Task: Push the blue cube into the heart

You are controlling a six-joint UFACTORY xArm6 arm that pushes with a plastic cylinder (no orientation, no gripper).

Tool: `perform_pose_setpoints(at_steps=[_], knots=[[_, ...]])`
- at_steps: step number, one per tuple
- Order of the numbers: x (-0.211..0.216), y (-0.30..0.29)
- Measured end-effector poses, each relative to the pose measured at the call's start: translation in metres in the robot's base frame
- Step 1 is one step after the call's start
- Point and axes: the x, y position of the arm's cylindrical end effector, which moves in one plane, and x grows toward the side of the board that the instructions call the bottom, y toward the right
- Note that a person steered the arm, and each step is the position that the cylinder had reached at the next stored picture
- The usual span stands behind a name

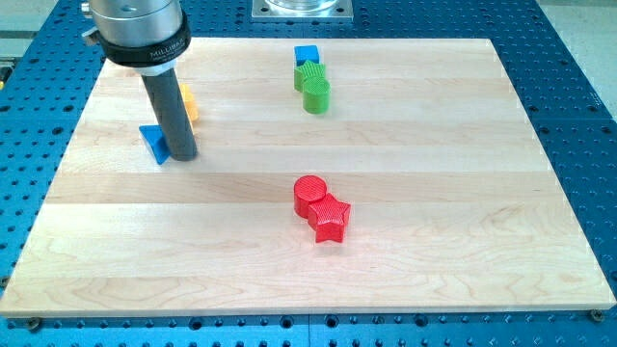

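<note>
The blue cube (307, 55) sits near the view's top edge of the wooden board (434, 241), a little right of the middle. It touches a green block (309, 75) just below it. A yellow block (190, 104) lies at the view's upper left, mostly hidden behind my rod, so I cannot make out its shape. My tip (183, 155) rests on the board just below the yellow block, far to the left of the blue cube. A blue triangle (154, 143) lies right beside the tip on its left.
A green cylinder (316, 95) sits against the lower side of the first green block. A red cylinder (309, 193) and a red star (331, 219) touch each other near the board's middle. A blue perforated table (578, 77) surrounds the board.
</note>
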Motion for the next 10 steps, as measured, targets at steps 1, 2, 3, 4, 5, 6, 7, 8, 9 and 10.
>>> perform_pose_setpoints(at_steps=[1,2,3,4,5,6,7,8,9,10], knots=[[0.000,0.011],[0.000,0.044],[0.007,0.050],[0.001,0.120],[-0.001,0.206],[-0.043,0.270],[-0.093,0.268],[-0.137,0.238],[-0.156,0.189],[-0.156,0.124]])
